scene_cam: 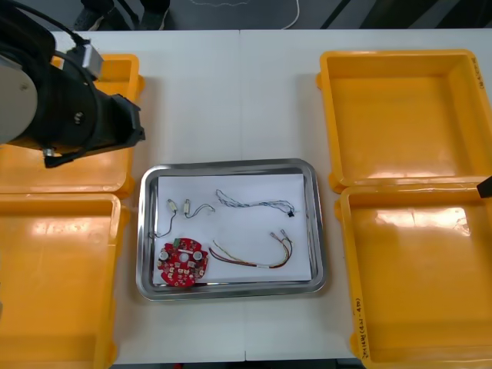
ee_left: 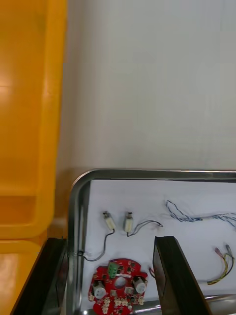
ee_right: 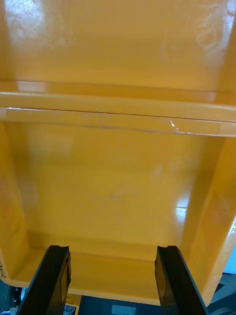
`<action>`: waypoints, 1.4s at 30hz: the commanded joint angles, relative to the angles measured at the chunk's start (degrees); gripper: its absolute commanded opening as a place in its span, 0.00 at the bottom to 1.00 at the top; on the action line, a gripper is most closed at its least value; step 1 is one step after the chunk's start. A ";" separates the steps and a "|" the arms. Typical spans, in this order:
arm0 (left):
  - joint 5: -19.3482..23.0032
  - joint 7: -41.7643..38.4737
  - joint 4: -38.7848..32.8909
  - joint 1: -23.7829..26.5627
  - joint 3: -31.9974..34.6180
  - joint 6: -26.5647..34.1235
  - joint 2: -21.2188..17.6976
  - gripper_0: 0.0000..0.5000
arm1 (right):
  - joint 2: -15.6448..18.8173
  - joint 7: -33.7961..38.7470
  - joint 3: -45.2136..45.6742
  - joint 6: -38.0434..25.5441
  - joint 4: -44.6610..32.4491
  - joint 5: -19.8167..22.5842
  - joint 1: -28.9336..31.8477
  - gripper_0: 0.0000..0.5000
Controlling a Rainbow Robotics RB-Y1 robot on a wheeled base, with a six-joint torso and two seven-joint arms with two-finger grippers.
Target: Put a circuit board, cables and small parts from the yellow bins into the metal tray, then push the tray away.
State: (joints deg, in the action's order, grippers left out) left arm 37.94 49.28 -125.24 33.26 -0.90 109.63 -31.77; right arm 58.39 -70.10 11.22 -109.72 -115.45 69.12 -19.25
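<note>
Near row: the near left bin [scene_cam: 58,277] and the near right bin [scene_cam: 419,284] both show bare yellow floors, nothing inside. Between them the metal tray [scene_cam: 231,290] sits flat on the table [scene_cam: 231,92], long axis running left to right, white inside. Contents noted: red circuit board [scene_cam: 183,262] at the near left corner; red and yellow cable [scene_cam: 250,260] just right of it; two small metal parts [scene_cam: 178,205] further in at the left, trailing a thin black cable [ee_left: 104,248]; twisted blue and white cable [scene_cam: 254,203] toward the far right. Loading appears complete; the push away appears not yet made, as the tray is level with the near bins. Far row: the far right bin [scene_cam: 400,115] is empty; the far left bin [scene_cam: 115,69] is largely covered by the left arm. The left gripper [ee_left: 110,241] hangs above that bin's right edge, fingers spread wide and holding nothing. The tray lies to its right and nearer, the far left corner closest. The right gripper [ee_right: 113,251], fingers equally wide and empty, is over the bare floor of a right-hand bin. The left arm is judged the closer. A push away would call for contact on the tray's near rim.
</note>
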 commanded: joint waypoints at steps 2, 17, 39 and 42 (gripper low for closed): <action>4.42 8.03 2.02 2.16 4.06 0.37 -7.96 1.00 | 2.96 1.02 2.05 -0.28 -0.30 0.84 0.52 1.00; 12.33 19.63 12.13 1.02 8.28 0.37 -20.70 1.00 | 3.13 0.75 2.05 -0.28 -1.10 1.54 0.52 1.00; 15.58 33.52 7.91 -17.96 21.11 0.37 -22.90 1.00 | 3.04 0.31 0.11 -0.28 -10.32 4.35 0.52 1.00; 16.37 33.87 5.98 -20.16 22.69 0.37 -22.81 1.00 | 3.13 0.05 -1.47 -0.28 -12.35 4.35 0.08 1.00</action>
State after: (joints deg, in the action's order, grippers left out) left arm 53.18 78.92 -115.84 16.05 18.64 109.66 -51.99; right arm 58.63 -70.11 11.16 -109.73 -124.83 72.98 -19.15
